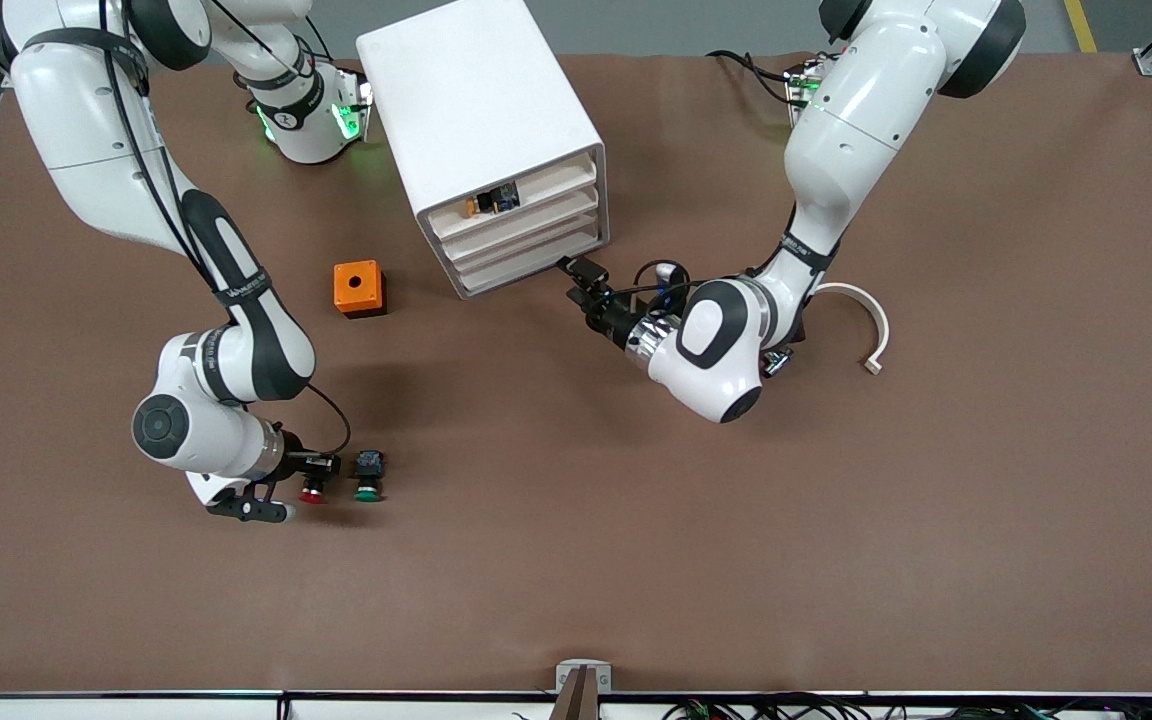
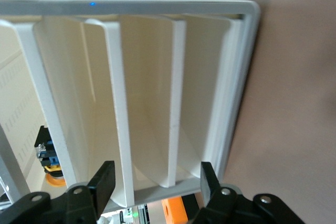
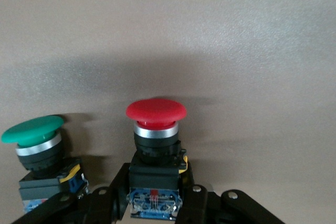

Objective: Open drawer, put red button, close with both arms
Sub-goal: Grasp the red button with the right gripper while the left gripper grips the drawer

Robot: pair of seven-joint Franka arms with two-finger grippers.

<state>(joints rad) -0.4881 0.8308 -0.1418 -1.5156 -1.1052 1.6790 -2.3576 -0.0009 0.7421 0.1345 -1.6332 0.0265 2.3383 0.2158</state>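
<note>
1. Here we judge two steps to be in hand at once: the reach for the drawer and the pick of the red button [image 3: 156,109].
2. Our left gripper [image 2: 157,179] sits low in front of the white cabinet [image 1: 481,130], at the lower drawers. Its fingers [image 2: 104,178] stand apart, holding nothing, with the lip of the drawer [image 2: 178,187] between them.
3. All four drawers look pushed in, so opening is not yet done.
4. Our right gripper [image 3: 155,203] is down at the table toward the right arm's end, nearer the front camera than the orange box [image 1: 358,288]. Its fingers flank the button's black body; they already press on it.
5. The red button lies on the table, just beside the green button [image 3: 34,129].
6. Next, we think, the left fingers must pinch that lip and pull straight out, while the right arm takes only the red cap's button.
</note>
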